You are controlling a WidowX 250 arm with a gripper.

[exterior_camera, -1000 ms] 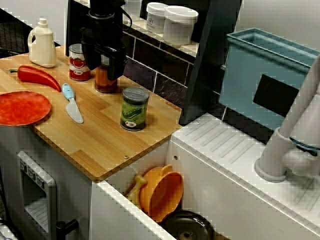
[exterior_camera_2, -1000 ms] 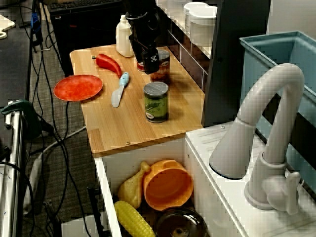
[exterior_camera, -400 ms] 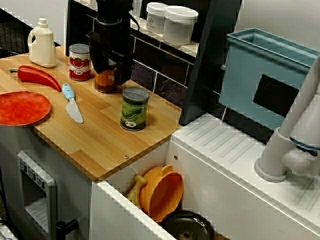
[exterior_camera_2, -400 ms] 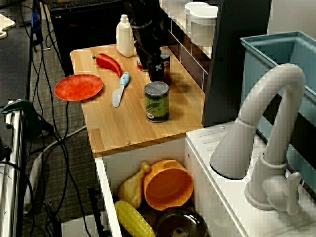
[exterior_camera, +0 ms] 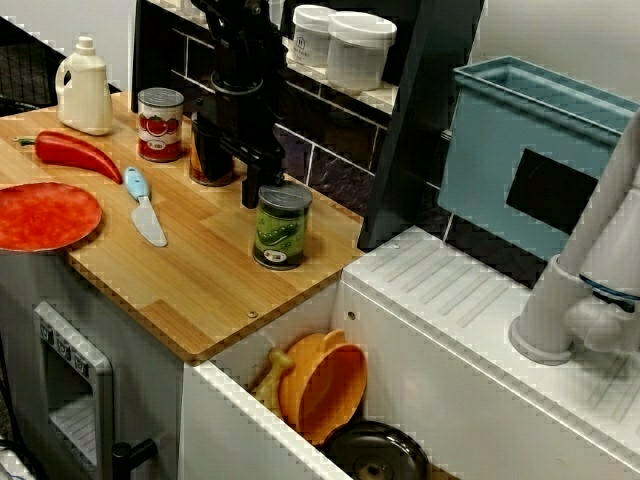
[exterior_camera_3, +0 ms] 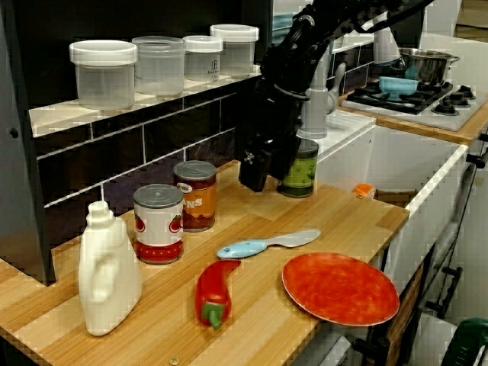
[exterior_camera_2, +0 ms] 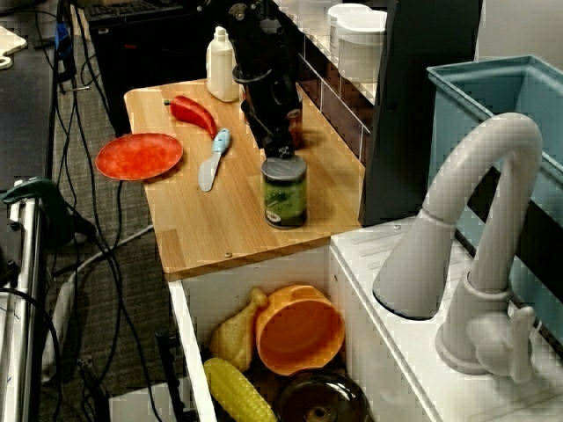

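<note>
A green can point(exterior_camera: 280, 226) stands upright on the wooden counter point(exterior_camera: 190, 290), near the counter's end beside the sink. Its long axis is vertical, its metal lid faces up and its label faces the front. In the low view from the counter's end, the green can point(exterior_camera_3: 300, 169) shows partly behind the gripper point(exterior_camera_3: 255, 172).

The black arm point(exterior_camera: 240, 60) comes down from above the shelf and leans toward the can, with its wrist pointing down. The gripper point(exterior_camera: 252, 190) hangs low over the board, right against the side of the can that faces away from the sink. In the high view over the faucet, the gripper point(exterior_camera_2: 280, 146) is just behind the can's lid. From these views it cannot be told whether the pincer is open or closed.

Farther along the counter stand a tomato can point(exterior_camera: 160, 123), an orange-labelled can point(exterior_camera_3: 194, 195) and a white bottle point(exterior_camera: 84, 87). A red pepper point(exterior_camera: 70, 150), a blue-handled knife point(exterior_camera: 143, 205) and a red plate point(exterior_camera: 45, 215) lie nearer the front.

The sink well point(exterior_camera_2: 189, 308) below holds an orange bowl point(exterior_camera_2: 299, 330) tipped on its side, a corn cob point(exterior_camera_2: 239, 391), a tan toy piece point(exterior_camera_2: 233, 334) and a dark pot point(exterior_camera: 375, 455). Clear lidded jars point(exterior_camera_3: 103, 72) line the shelf and look empty. The inside of a blue bin point(exterior_camera: 530, 150) behind the faucet point(exterior_camera_2: 475, 237) is not visible.
</note>
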